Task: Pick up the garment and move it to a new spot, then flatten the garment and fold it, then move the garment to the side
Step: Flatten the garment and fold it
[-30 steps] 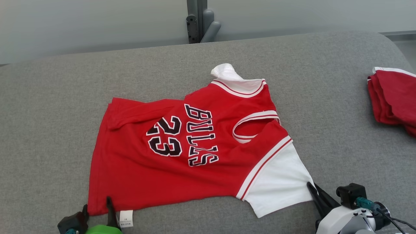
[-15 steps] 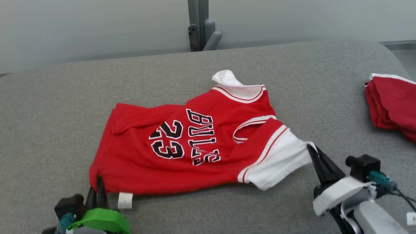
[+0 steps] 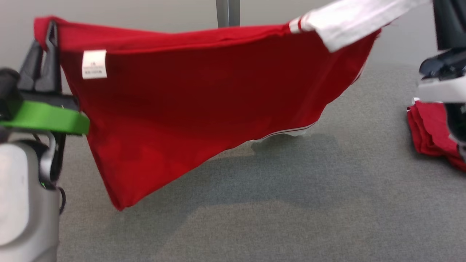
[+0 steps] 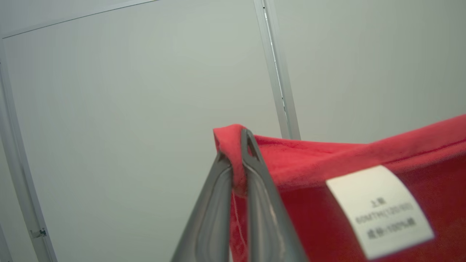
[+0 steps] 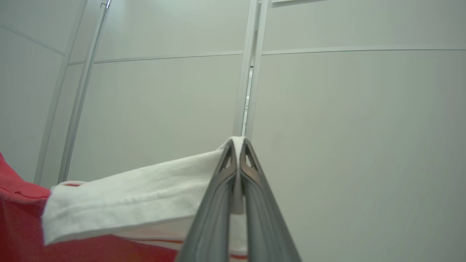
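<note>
The left fingers were clenched on a red hem corner of the garment, just beside its white label, and the right fingers were pinched tight on the edge of its white sleeve. The garment hung stretched between them over the grey desk, its lowest corner sagging at the left. A pile of red cloth lay on the desk at the right.
</note>
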You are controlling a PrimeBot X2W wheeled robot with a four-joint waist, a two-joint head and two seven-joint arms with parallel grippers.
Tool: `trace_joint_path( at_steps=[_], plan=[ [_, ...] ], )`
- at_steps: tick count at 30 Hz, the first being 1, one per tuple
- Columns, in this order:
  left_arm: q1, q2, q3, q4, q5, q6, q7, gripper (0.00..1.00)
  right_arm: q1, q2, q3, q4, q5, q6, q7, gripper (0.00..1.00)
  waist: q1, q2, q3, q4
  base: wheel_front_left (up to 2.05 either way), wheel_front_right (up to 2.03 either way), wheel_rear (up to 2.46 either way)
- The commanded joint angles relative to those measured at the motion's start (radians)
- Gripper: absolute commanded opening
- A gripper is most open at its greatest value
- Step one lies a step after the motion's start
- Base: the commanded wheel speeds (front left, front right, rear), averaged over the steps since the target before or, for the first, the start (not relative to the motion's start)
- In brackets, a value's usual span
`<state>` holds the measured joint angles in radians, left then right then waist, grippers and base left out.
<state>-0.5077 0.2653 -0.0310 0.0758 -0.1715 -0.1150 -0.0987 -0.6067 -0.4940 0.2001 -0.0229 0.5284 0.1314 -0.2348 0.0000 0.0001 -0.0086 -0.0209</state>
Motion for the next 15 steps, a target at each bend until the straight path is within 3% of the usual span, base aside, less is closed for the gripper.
trace_joint_path(
  at_steps=[1, 5, 8, 15],
  plan=[
    [-0.046, 0.012, 0.000, -0.003, -0.012, -0.005, 0.022, 0.00, -0.041, -0.007, 0.002, -0.004, 0.009, -0.001, 0.014, 0.00, 0.0000, -0.0001, 0.056, -0.007, 0.00, 0.00, 0.00],
    [-0.204, 0.050, -0.031, 0.042, -0.025, -0.009, 0.148, 0.00, -0.196, -0.045, 0.026, 0.045, 0.010, -0.001, 0.082, 0.00, 0.0000, -0.0001, 0.193, -0.003, 0.00, 0.00, 0.00],
    [-0.338, 0.050, -0.070, 0.111, -0.019, -0.012, 0.182, 0.00, -0.336, -0.062, 0.054, 0.119, -0.011, -0.001, 0.116, 0.00, 0.0000, -0.0001, 0.327, 0.002, 0.00, 0.00, 0.00],
    [-0.752, 0.054, -0.126, 0.369, 0.030, -0.012, 0.083, 0.00, -0.804, -0.014, 0.050, 0.402, -0.119, -0.002, 0.088, 0.00, 0.0000, -0.0001, 0.569, -0.021, 0.00, 0.00, 0.00]
  ],
)
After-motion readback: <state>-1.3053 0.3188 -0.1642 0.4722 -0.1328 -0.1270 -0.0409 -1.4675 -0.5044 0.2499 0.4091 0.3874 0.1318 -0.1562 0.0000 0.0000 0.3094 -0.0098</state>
